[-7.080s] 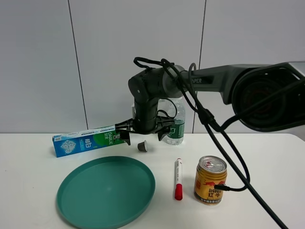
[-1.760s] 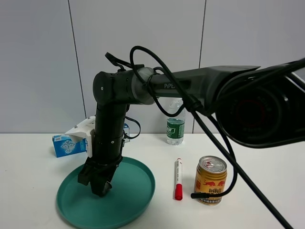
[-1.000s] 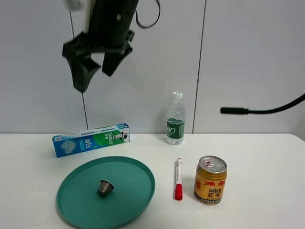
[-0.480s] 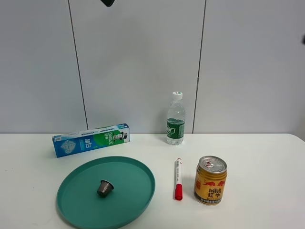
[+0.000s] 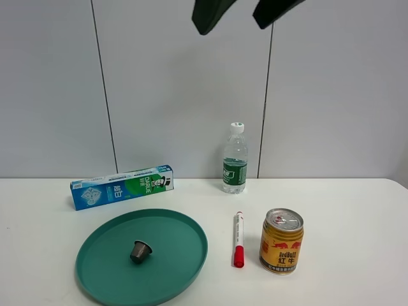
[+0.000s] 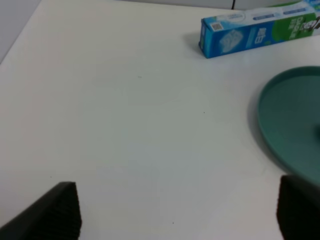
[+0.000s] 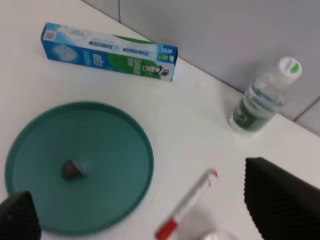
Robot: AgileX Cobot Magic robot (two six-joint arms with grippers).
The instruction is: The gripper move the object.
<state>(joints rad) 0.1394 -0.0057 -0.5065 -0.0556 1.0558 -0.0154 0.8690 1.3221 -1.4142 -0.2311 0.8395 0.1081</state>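
The small dark capsule (image 5: 141, 251) lies on the green plate (image 5: 175, 245) at the front left of the table. It also shows in the right wrist view (image 7: 71, 169), on the plate (image 7: 112, 150). My right gripper (image 5: 241, 11) hangs high above the table at the top edge of the exterior view, open and empty, its two black fingers spread wide. In the right wrist view the right gripper (image 7: 145, 200) is far above the capsule. My left gripper (image 6: 177, 186) is open and empty over bare table left of the plate (image 6: 290, 115).
A blue-green toothpaste box (image 5: 121, 187) lies behind the plate. A water bottle (image 5: 235, 167) stands at the back. A red-capped white marker (image 5: 238, 238) and a gold can (image 5: 281, 241) sit right of the plate.
The right gripper, open, rose out of the top left of the exterior view and now shows at the top centre. The capsule stays still on the plate.
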